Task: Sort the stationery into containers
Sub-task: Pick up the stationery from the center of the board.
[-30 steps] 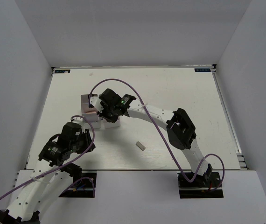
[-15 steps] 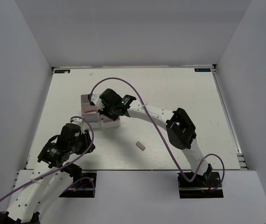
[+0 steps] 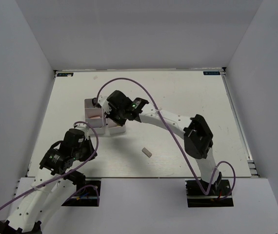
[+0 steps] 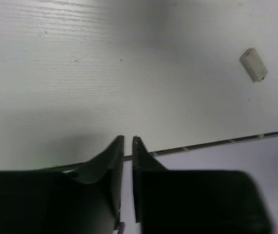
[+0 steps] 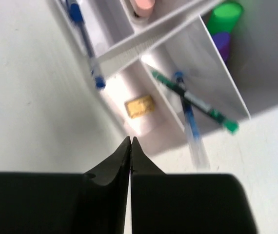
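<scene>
Right gripper [image 5: 130, 141] is pinched tight and empty over the trays [image 3: 117, 129]. Inside them, a green pen [image 5: 207, 111] slants across a blue pen [image 5: 193, 131]. Left gripper [image 4: 128, 142] shows a narrow slit with nothing in it. The beige eraser [image 3: 147, 152] lies flat on the table [image 3: 188, 97], apart from the trays, its long axis running far-left to near-right.

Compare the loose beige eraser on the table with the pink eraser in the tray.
The beige eraser lies on the bare table, outside any container; the pink eraser sits inside a compartment of the tray. The beige eraser shows whole, while the pink eraser is cut by the picture's edge. Both are small blocks, and neither is held.
</scene>
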`<state>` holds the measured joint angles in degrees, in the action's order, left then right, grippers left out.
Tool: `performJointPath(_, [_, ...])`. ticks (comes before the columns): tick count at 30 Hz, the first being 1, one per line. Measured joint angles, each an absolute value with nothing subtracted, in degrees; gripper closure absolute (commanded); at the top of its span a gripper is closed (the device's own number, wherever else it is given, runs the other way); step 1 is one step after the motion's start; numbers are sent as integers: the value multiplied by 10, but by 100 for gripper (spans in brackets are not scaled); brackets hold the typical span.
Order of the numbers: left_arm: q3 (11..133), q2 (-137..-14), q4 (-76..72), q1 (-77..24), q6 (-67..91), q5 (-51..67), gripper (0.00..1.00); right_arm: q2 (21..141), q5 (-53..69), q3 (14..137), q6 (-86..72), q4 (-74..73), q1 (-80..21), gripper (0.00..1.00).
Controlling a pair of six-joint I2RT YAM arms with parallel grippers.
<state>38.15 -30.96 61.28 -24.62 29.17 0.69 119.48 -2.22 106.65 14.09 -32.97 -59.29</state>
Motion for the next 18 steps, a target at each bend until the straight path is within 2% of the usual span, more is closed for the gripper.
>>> performJointPath(2, [382,-310,613,-246,289,7,95,1160,-20,1042,130,-332,-593,100])
performJointPath(5, [383,-316,614,-246,284,6,95,1075,-15,959,122,-324,-591,98])
performJointPath(6, [383,-318,614,-246,283,6,90,1047,-15,931,121,-326,-589,81])
performJointPath(7, [383,-321,614,-246,281,6,80,1017,-13,898,119,-327,-588,61])
performJointPath(8, [383,-323,613,-246,278,6,56,991,-13,865,117,-328,-585,57])
performJointPath(10, [383,-328,613,-246,271,5,41,955,-12,807,111,-332,-578,45])
performJointPath(12, [383,-332,612,-246,264,5,31,938,-10,745,105,-338,-568,41])
performJointPath(13, [383,-334,611,-246,261,5,29,938,-8,720,103,-340,-564,40])
performJointPath(18, [383,-346,608,-246,246,5,29,943,13,631,87,-358,-547,38])
